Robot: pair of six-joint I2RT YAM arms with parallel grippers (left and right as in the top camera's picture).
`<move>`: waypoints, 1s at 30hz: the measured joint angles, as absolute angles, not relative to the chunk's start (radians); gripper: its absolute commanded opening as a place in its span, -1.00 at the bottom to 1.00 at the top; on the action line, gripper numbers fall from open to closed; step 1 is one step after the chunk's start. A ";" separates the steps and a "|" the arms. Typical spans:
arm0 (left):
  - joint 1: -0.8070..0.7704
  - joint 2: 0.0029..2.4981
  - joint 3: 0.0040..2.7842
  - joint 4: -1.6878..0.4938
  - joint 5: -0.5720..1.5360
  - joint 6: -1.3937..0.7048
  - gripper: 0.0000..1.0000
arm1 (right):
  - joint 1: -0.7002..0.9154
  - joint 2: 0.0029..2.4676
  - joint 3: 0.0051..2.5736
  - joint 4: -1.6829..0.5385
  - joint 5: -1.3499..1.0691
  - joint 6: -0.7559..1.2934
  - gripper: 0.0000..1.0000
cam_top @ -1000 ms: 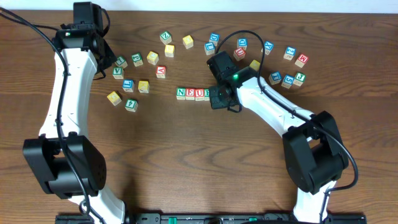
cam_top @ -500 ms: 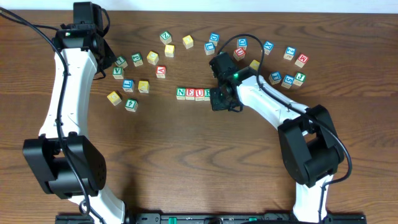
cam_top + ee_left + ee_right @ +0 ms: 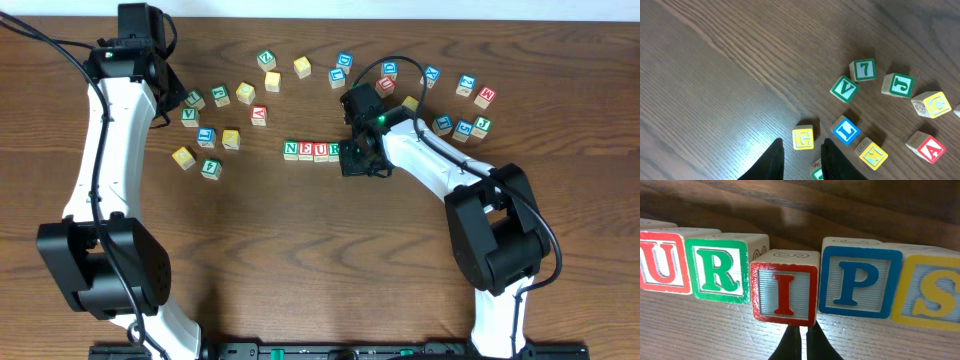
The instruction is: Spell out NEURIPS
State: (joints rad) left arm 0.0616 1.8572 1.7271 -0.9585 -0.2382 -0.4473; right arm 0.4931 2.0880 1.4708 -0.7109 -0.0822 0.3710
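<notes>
A row of letter cubes lies mid-table: N [image 3: 291,150], E [image 3: 305,150], U [image 3: 319,151], R [image 3: 333,151]. My right gripper [image 3: 352,158] covers the row's right end from above. The right wrist view shows U [image 3: 660,260], green R [image 3: 717,270], red I [image 3: 785,292], blue P [image 3: 860,282] and yellow S [image 3: 930,292] side by side. The I cube sits slightly forward of its neighbours. My right gripper [image 3: 801,330] is shut, its tips against the lower front of the I cube. My left gripper [image 3: 802,151] hangs open and empty above a yellow G cube [image 3: 803,138].
Loose cubes lie at the upper left: V [image 3: 844,89], 7 [image 3: 863,70], J [image 3: 898,84], L [image 3: 845,131], K [image 3: 872,153], A [image 3: 930,148]. More cubes are scattered at the upper right [image 3: 463,128]. The front half of the wooden table [image 3: 300,260] is bare.
My right gripper has lowered slightly, and the right arm has shifted with it. The left arm has not moved.
</notes>
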 measured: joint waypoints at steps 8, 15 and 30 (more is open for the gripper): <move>0.062 1.857 1.727 -0.958 -0.238 -0.447 -0.50 | 0.493 2.088 1.471 -0.706 -0.083 0.371 -0.98; 0.062 1.857 1.727 -0.958 -0.238 -0.447 -0.50 | 0.493 2.088 1.471 -0.701 -0.083 0.371 -0.98; 0.062 1.857 1.727 -0.962 -0.238 -0.447 -0.50 | 0.493 2.088 1.471 -0.696 -0.083 0.371 -0.98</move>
State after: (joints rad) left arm 0.0616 1.8572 1.7271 -0.9615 -0.2382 -0.4473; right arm 0.4931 2.0880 1.4708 -0.6960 -0.0826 0.3710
